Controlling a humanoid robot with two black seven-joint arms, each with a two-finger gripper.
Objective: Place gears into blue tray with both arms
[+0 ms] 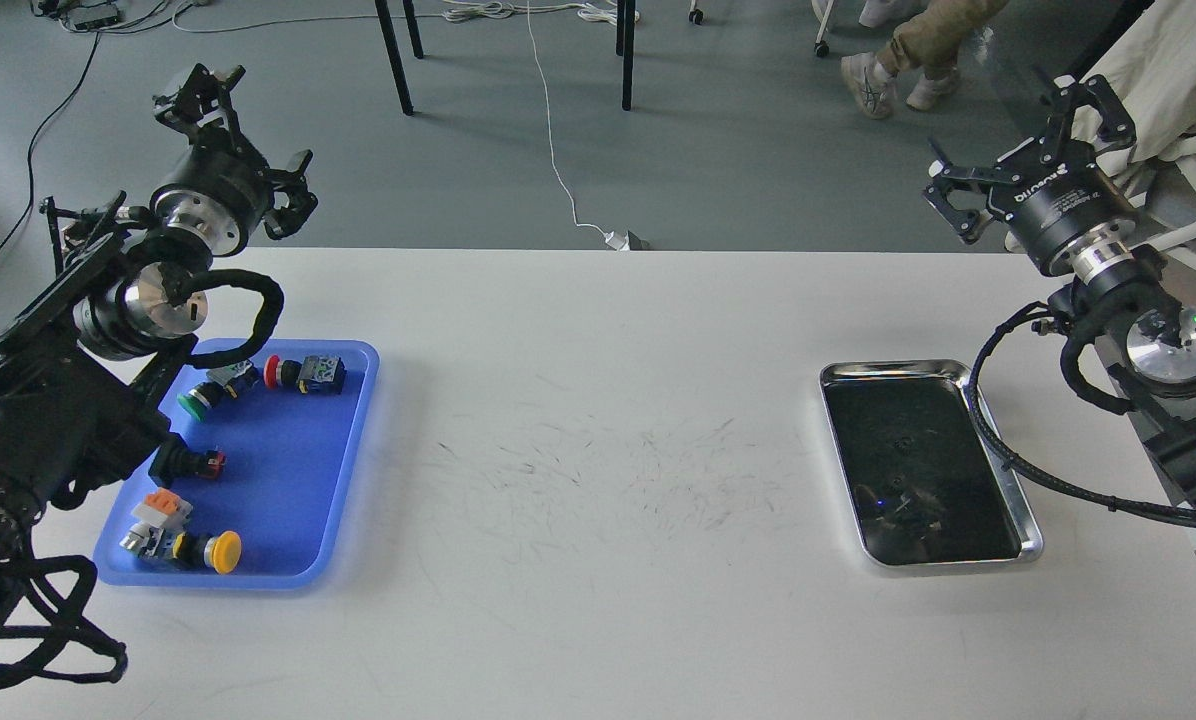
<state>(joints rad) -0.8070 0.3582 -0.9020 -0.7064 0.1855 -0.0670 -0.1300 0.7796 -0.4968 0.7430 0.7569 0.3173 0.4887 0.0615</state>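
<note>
The blue tray [293, 470] lies at the table's left and holds several coloured push-button switches. The gears show only as two faint small dark discs [899, 440] on the dark floor of the steel tray [1026, 520] at the right; their teeth are too small to make out. My left gripper [246, 140] hangs open above the table's far left edge, behind the blue tray, holding nothing. My right gripper [1013, 145] is open and empty too, raised beyond the table's far right edge, well behind the steel tray.
Bare white table [598, 450] with fine scratches spans the gap between the two trays. Black cable loops [1018, 470] from my right arm run along the steel tray's right rim. On the floor behind are table legs, cables and a walking person's feet [883, 80].
</note>
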